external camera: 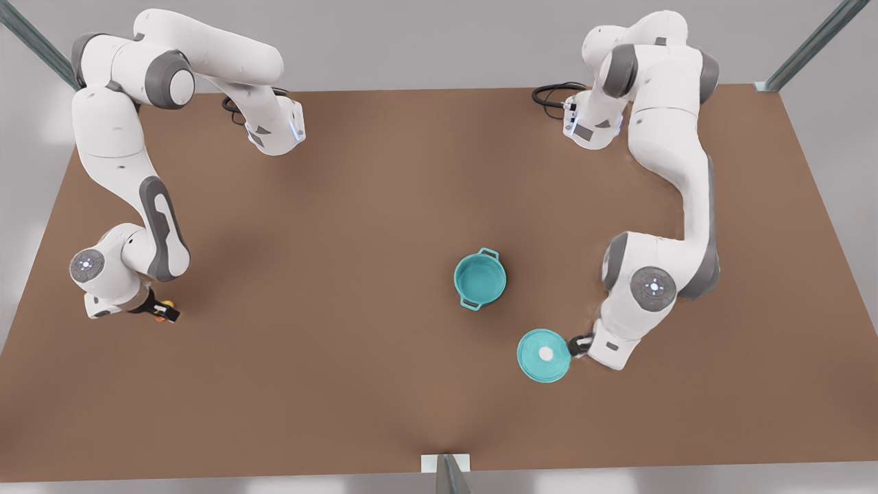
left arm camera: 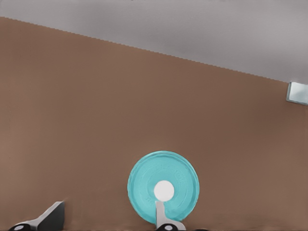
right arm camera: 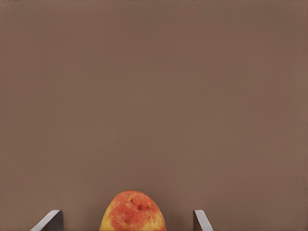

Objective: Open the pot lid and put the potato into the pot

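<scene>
my left gripper (external camera: 575, 345) sits low at the pot lid (external camera: 543, 355) rim, fingers apart, lid flat on the table (external camera: 357, 384), knob up. my right gripper (external camera: 163, 314) is low with fingers apart around the potato (right arm camera: 133, 211). pot (external camera: 479, 278) stands uncovered mid-table.

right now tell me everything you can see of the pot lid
The pot lid is a flat round teal disc with a small white knob at its centre. It lies flat on the brown table, off the pot and apart from it, nearer the front view's bottom edge. The left end effector is at its rim, fingers open, one finger reaching over the lid towards the knob.
</scene>
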Motion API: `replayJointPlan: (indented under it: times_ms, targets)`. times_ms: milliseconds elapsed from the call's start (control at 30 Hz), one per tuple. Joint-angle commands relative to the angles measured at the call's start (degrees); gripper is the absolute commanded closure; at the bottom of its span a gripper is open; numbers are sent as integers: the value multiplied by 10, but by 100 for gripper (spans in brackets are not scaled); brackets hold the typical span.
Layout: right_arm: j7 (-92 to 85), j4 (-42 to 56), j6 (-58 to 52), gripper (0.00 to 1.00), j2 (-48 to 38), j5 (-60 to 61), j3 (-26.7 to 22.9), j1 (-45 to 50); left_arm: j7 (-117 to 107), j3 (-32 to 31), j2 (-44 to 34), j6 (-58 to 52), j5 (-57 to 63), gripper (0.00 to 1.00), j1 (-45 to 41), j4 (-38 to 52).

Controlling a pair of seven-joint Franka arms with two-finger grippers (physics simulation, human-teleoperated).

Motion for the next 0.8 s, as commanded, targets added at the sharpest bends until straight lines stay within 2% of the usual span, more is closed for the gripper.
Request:
replayJointPlan:
  times_ms: [0, 33, 67, 167, 200, 233, 267, 400, 433, 467, 767]
  targets:
    - [-13, 0, 16, 0, 0, 1, 0, -1, 316, 5, -216, 21, -70, 0, 30, -287]
    - [-15, 0, 16, 0, 1, 1, 0, -1, 316, -8, -215, -35, -65, 0, 23, -230]
    - [-15, 0, 16, 3, 1, 1, 0, -1, 278, -10, -173, -144, -66, 0, 23, -122]
    - [-15, 0, 18, 7, 1, 3, 0, -1, 223, -12, -164, -187, -35, 0, 30, -115]
    - [-15, 0, 18, 9, 2, 4, 0, 0, 253, -7, -166, -228, -39, 0, 53, -111]
    - [-14, 0, 18, 10, 2, 5, 0, 0, 292, -6, -160, -227, -10, 0, 65, -103]
    - [-14, 0, 19, 11, 2, 5, 0, 0, 298, -7, -150, -231, -34, 0, 94, -66]
    - [-8, 0, 35, 12, 15, 5, 1, 1, 289, -24, -185, -299, -37, 0, 88, -54]
    - [-8, 0, 35, 16, 15, 5, 1, 1, 216, -39, -186, -301, -44, 0, 87, -58]
    - [-7, 0, 35, 16, 15, 5, 1, 1, 206, -40, -181, -236, -53, 0, 94, -66]
    - [-7, -7, 29, 19, 8, 6, 1, 2, 202, -46, -149, -237, -56, 0, 66, -58]
